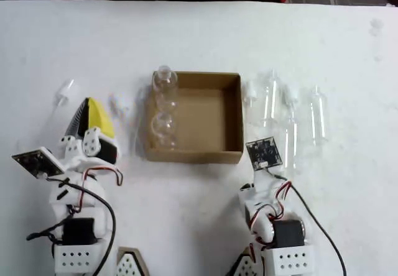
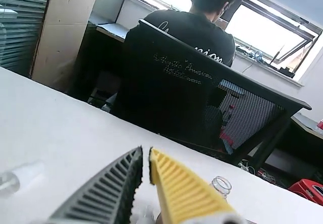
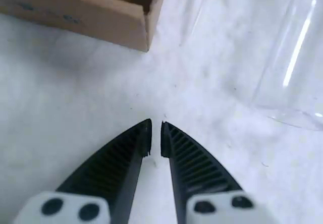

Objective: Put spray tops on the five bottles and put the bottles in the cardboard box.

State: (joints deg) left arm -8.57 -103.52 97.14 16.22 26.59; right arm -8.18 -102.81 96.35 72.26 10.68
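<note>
Clear plastic bottles [image 1: 317, 115] lie in a row on the white desk [image 1: 199, 33], right of the open brown cardboard box [image 1: 234, 117]. Two more bottles stand inside along its left wall. Our left tool [image 1: 88, 102], black and yellow fingers together on nothing, sits left of the box between two white spray tops [image 1: 64, 93]. Our right tool [image 3: 156, 125], fingers all but touching and empty, hangs over bare desk off the box's near right corner. Beyond the box we have open desk to the far edge.
</note>
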